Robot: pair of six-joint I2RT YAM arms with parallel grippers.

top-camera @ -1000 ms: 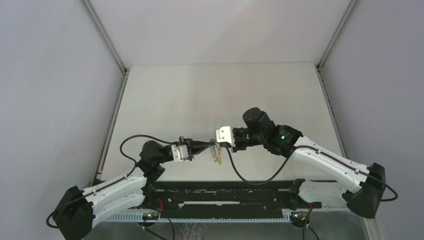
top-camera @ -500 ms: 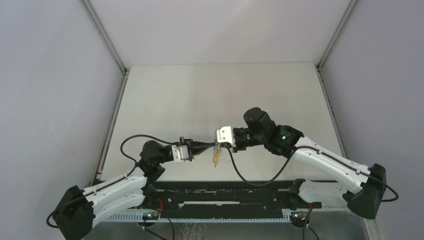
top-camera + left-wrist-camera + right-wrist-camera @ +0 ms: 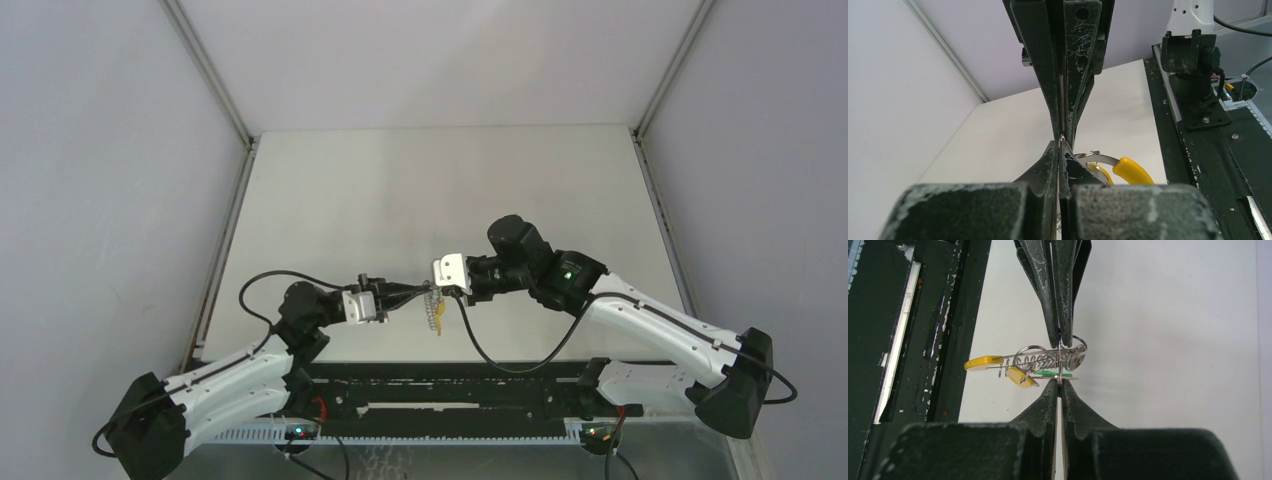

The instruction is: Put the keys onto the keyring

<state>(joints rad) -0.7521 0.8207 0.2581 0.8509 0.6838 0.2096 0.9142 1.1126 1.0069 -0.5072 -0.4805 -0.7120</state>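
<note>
My two grippers meet tip to tip above the table's near part, both shut on the keyring (image 3: 1060, 364), a thin grey wire ring seen edge-on. The left gripper (image 3: 420, 292) comes in from the left and the right gripper (image 3: 440, 290) from the right. In the right wrist view my right gripper (image 3: 1059, 383) pinches the wire from below, and the left gripper (image 3: 1060, 342) pinches it from above. The keys hang beside the wire on small rings: two yellow heads (image 3: 983, 362) (image 3: 1020, 376) and a green one (image 3: 1050, 373). One yellow key (image 3: 1130, 170) shows past my left gripper (image 3: 1060, 146).
The white table (image 3: 440, 190) lies between grey side walls with metal edge rails (image 3: 655, 170). A black base rail (image 3: 460, 395) runs along the near edge under the arms. The right arm's cable (image 3: 500, 362) loops down just below the grippers.
The hanging yellow key has swung slightly under the grippers. Both arms have kept their place and both grips have stayed shut.
</note>
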